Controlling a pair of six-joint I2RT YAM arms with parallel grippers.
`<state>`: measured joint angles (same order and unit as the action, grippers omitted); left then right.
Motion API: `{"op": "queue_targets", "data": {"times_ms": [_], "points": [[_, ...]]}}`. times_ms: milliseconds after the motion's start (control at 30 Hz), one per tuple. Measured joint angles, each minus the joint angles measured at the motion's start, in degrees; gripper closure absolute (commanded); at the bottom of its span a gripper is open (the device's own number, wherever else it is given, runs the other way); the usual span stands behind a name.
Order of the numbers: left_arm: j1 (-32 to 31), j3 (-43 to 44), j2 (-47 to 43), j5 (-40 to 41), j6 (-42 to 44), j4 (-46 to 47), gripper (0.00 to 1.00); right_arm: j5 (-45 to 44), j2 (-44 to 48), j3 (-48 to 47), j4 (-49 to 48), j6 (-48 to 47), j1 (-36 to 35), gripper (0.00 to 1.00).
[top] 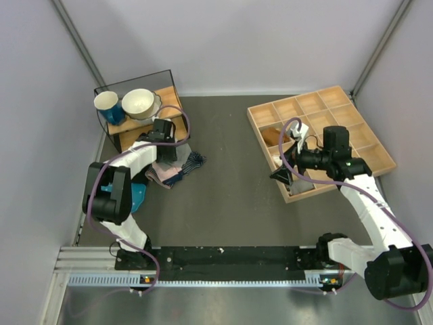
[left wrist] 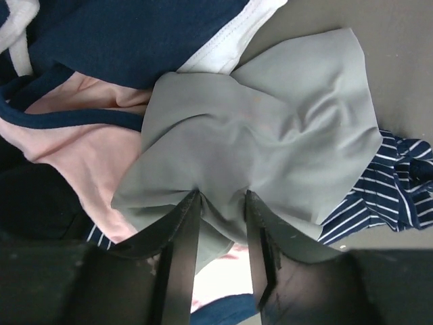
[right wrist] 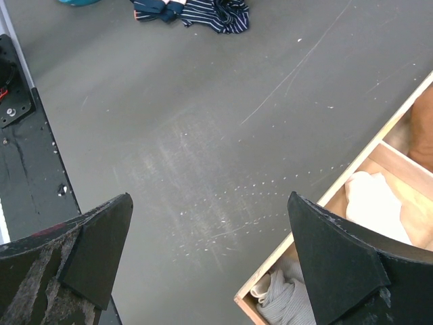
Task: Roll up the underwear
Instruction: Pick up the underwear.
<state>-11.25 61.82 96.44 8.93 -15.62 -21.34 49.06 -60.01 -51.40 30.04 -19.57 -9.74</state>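
- Underwear: grey cloth, smooth, matt, softly creased.
- Pink cloth: matt, fine weave, limp.
- Striped garment: navy cloth with thin white lines, matt, rumpled.
- Left gripper: black fingers, looks like hard plastic, dull sheen, fine scuffs and specks.
- Right gripper: black fingers, matt, edges worn grey and rough.
- Table: dark grey, matt, marked with pale scratches and rows of small dots.
- Tray: pale bare wood, unpolished, grain faint.
- Knit in tray: ribbed, grey, coarse.
- Bowl: cream, glossy.
- Cup: blue, glossy.
- Rail: pale ridged metal.
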Motion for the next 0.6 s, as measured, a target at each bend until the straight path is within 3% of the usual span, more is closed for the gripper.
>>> {"op": "queue_targets", "data": {"times_ms": [100,133,233,400,600], "points": [[0.0,0.0,0.6,0.0,0.0,-0.1,0.83,-0.2,-0.1,0.0,0.0,-0.2,0.0,0.01],[0.0,0.0,0.6,-0.1,0.0,-0.1,0.92,-0.2,-0.1,0.0,0.0,-0.3,0.0,0.01],[0.0,0.0,0.6,-0.1,0.1,-0.1,1.0,-0.3,-0.1,0.0,0.0,-0.4,0.0,0.01],[0.1,0.0,-2.2,-1.8,0.6,-1.2,1.0,-0.5,-0.1,0.0,0.1,-0.4,0.0,0.01],[0.2,0.0,-13.8,-8.4,1.9,-4.0,1.0,-0.6,-0.1,0.0,0.1,-0.4,0.0,0.01]]}}
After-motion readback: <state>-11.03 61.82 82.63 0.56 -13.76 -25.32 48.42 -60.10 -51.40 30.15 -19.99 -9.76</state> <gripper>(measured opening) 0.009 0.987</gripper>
